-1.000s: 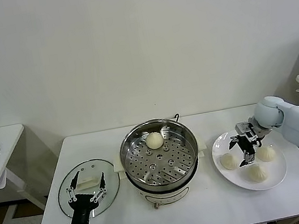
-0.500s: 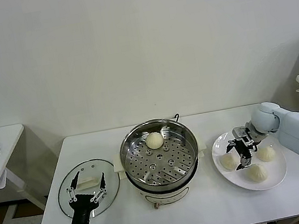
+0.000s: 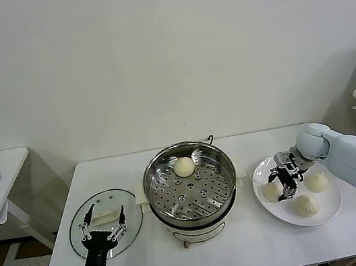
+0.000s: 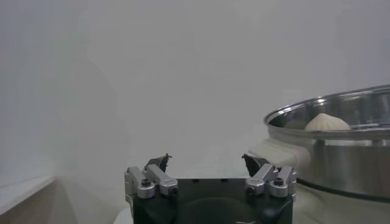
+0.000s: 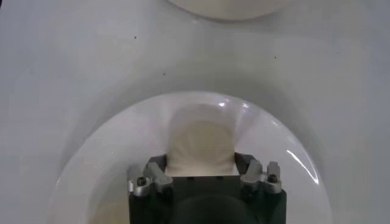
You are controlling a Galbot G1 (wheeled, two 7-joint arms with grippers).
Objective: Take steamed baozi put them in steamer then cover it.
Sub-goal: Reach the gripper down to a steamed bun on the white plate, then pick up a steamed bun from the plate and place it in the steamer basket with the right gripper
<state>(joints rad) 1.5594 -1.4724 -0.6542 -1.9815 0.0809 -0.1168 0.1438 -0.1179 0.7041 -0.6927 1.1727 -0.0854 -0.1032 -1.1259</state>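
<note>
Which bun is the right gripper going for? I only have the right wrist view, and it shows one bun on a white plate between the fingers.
Observer: In the head view the right gripper is open over the plate, at the bun nearest the steamer.
Operator: How many buns are left on that plate?
Observer: Three; the other two lie on the side away from the steamer.
Operator: Anything in the steamer?
Observer: One bun sits on the perforated tray at the far side of the steamer.
Operator: And the left arm?
Observer: The left gripper is open over the glass lid on the table.
</note>
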